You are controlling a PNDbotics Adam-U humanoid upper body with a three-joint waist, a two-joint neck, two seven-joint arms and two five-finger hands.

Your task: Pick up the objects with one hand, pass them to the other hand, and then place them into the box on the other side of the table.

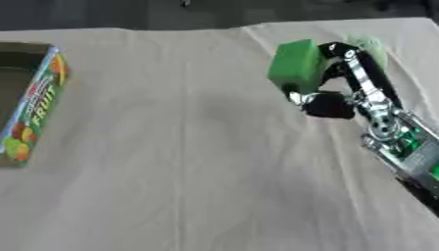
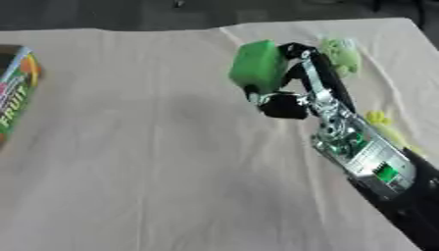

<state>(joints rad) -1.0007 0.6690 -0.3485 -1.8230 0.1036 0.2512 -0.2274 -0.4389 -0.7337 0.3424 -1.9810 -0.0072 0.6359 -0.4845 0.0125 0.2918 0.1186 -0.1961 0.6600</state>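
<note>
Green and blocky, the object [image 1: 296,66] you are after sits in your right hand [image 1: 330,81], fingers curled over its far side and thumb under it, so the hand is clamped on the block. It seems lifted clear of the cloth [image 1: 188,162], over the right half of the table, presumably so you can carry it toward the middle for the handover. The box [image 1: 30,98], with fruit printed on its wall, waits at the far left edge, well apart from the block, which is why the pass to the other hand is needed. Your left hand shows in neither view. Behind the wrist lies a pale green thing [image 2: 343,54], and a small yellow shape [image 2: 377,117] beside the forearm; neither can be made out. The box is cut off by the frame.
</note>
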